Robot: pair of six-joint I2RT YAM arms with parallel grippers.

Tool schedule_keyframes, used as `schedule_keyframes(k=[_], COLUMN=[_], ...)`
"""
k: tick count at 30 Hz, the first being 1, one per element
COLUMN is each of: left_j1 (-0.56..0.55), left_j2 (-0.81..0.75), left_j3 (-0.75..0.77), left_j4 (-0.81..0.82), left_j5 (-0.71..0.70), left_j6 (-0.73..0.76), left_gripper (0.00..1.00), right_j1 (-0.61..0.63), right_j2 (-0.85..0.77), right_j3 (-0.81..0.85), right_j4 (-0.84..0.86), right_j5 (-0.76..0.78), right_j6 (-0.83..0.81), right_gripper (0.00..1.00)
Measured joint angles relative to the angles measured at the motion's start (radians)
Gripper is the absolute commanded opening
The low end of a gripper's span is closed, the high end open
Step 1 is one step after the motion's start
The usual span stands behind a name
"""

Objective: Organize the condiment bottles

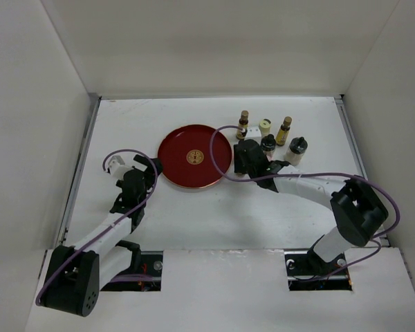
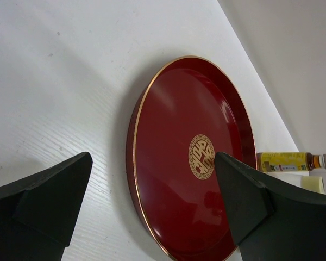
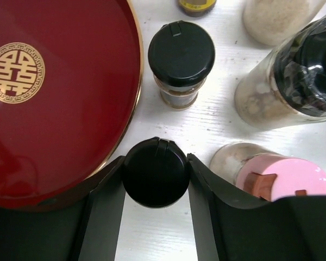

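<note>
A: What was seen, from biggest to smallest?
B: A white table (image 1: 194, 221) was seen first. A round red tray (image 1: 176, 149) with a gold mark was laid on it. No bottle was seen on the tray.
A: Where were the condiment bottles (image 1: 268, 144) found?
B: They were stood in a bunch just to the right of the tray, all upright.
A: Which arm was nearer to them?
B: The right one. The left gripper (image 2: 152, 157) was held on the other side of the tray, well apart from the bottles. It was spread wide and nothing was held in it.
A: And the right gripper (image 3: 155, 161)?
B: It was closed on a small black-capped bottle (image 3: 155, 176). Both sides of the cap were touched by the fingers (image 3: 103, 217).
A: How was that bottle set?
B: It was stood straight up, so only its round cap was seen from above. It was placed just beside the tray's gold rim, with the tray on its left. A pink-capped jar (image 3: 293, 182) was stood just beside the right finger.
A: What might be needed next?
B: Most likely, the bottle would have to be lifted straight up and carried left over the rim. The pink-capped jar could be bumped.
</note>
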Motion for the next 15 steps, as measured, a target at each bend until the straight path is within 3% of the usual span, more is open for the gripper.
schedule_keyframes(k=[7,11,15], left_j1=[0.005,0.012,0.055], left_j2=[-0.004,-0.004,-0.004], left_j3=[-0.005,-0.007,-0.029], left_j4=[0.013,0.018,0.024], left_j5=[0.008,0.011,0.023], left_j6=[-0.006,-0.014,-0.046], left_gripper=[1.0,1.0,1.0], right_j1=[0.077,0.105,0.112], right_j2=[-0.072,-0.062,0.081], right_j3=[0.032,0.174,0.385], right_j4=[-0.027,-0.021,0.035], right_j5=[0.082,0.063,0.019], right_j6=[-0.044,-0.053,-0.053], right_gripper=[0.37,0.35,0.33])
